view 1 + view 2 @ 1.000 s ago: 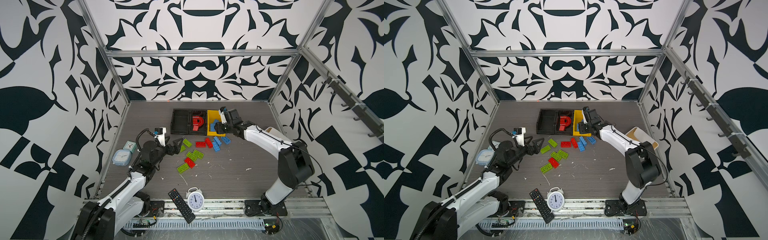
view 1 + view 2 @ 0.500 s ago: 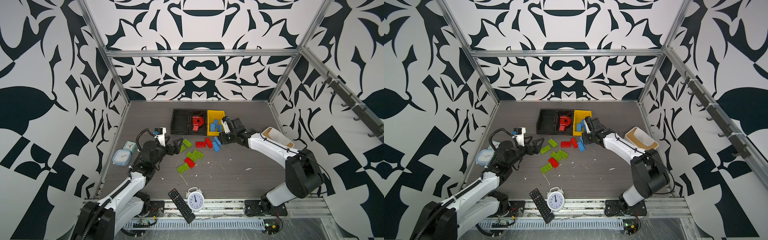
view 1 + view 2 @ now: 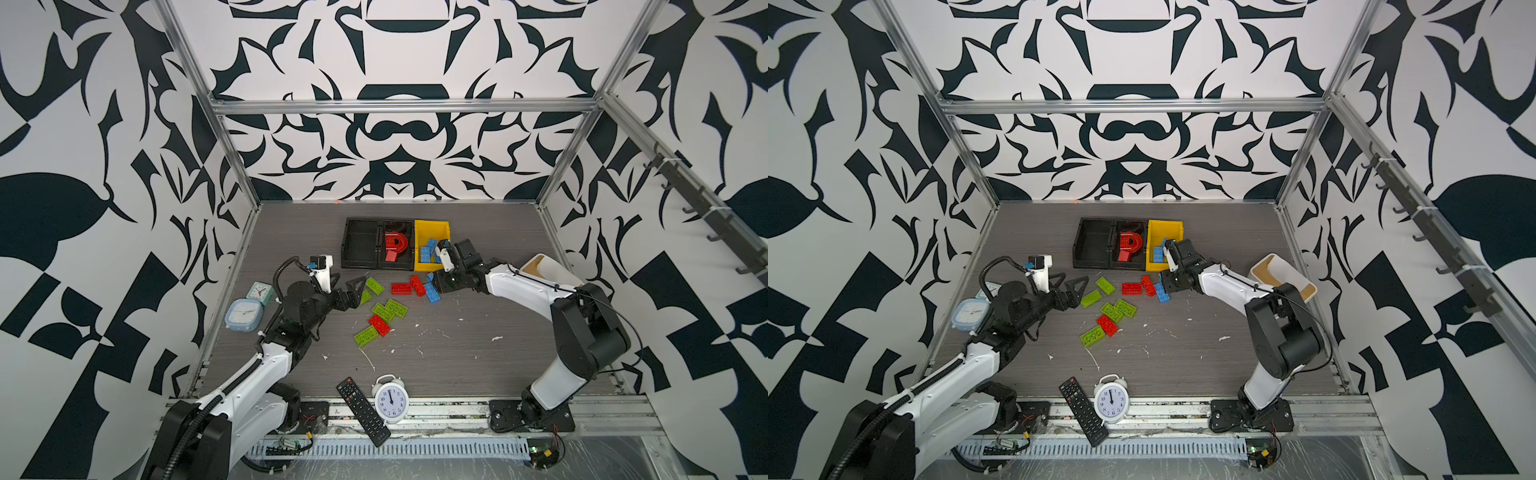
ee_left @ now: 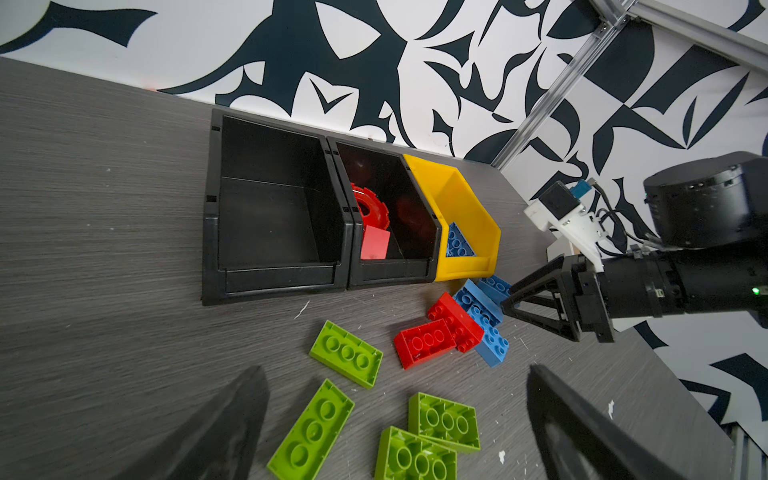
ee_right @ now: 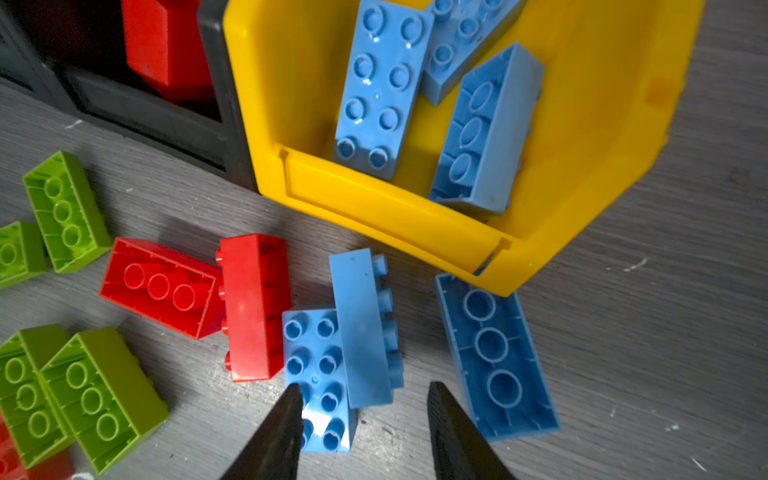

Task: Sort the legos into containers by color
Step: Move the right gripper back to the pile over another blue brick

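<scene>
Loose legos lie on the table: green bricks point(image 3: 390, 309), red bricks point(image 3: 401, 288) and blue bricks point(image 3: 432, 293). Two joined black containers point(image 3: 361, 266) stand at the back; the right one holds a red arch point(image 3: 392, 247). The yellow container point(image 5: 395, 216) beside them holds blue bricks point(image 5: 382, 83). My right gripper point(image 5: 363, 386) is open and low over two touching blue bricks point(image 5: 316, 353) in front of the yellow container, with nothing gripped. A third blue brick point(image 5: 494, 353) lies upside down beside it. My left gripper point(image 4: 397, 374) is wide open above the green bricks point(image 4: 345, 353), holding nothing.
A white box with a tan rim point(image 3: 540, 266) stands at the right behind my right arm. Two small clocks point(image 3: 245, 313) sit by the left wall. A white alarm clock point(image 3: 390, 399) and a black remote point(image 3: 363, 411) lie at the front edge.
My right gripper has come away from the yellow container, forward and down to the blue bricks on the table. The left arm has not moved.
</scene>
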Tool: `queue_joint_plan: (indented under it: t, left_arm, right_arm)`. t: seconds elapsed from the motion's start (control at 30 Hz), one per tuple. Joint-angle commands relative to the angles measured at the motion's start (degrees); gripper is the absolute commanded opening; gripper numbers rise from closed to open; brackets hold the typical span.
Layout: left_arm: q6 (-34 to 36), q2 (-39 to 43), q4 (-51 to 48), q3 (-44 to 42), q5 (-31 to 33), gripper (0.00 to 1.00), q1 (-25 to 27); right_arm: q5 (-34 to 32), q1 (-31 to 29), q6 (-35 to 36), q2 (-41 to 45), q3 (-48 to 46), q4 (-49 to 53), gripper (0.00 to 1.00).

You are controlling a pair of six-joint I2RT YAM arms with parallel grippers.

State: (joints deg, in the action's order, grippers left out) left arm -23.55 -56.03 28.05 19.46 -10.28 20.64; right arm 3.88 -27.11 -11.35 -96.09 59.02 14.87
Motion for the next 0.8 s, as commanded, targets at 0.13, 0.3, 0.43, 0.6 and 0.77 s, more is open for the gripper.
queue_joint_plan:
  t: [0.13,0.3,0.43,0.6,0.77]
  left_arm:
    - [0.33,-0.4,0.49,0.02,-0.04,1.0,0.1]
    - [0.49,-0.31,1.11,-0.3,-0.37,1.0,0.08]
    - [0.39,-0.13,1.13,-0.33,-0.35,1.0,0.1]
    - [0.35,-0.04,0.97,-0.36,-0.36,1.0,0.05]
    - [0.3,0.0,0.92,-0.38,-0.35,1.0,0.09]
  right_arm:
    - [0.34,-0.31,1.91,-2.2,1.2,-2.87,0.49]
    - [0.24,-0.07,1.88,-3.21,1.53,-3.6,0.45]
    - [0.43,0.13,1.51,-3.31,1.35,-4.02,0.44]
    - [0.26,0.13,1.41,-3.65,1.25,-4.31,0.44]
    - [0.44,0.44,1.42,-4.7,0.96,-4.68,0.42]
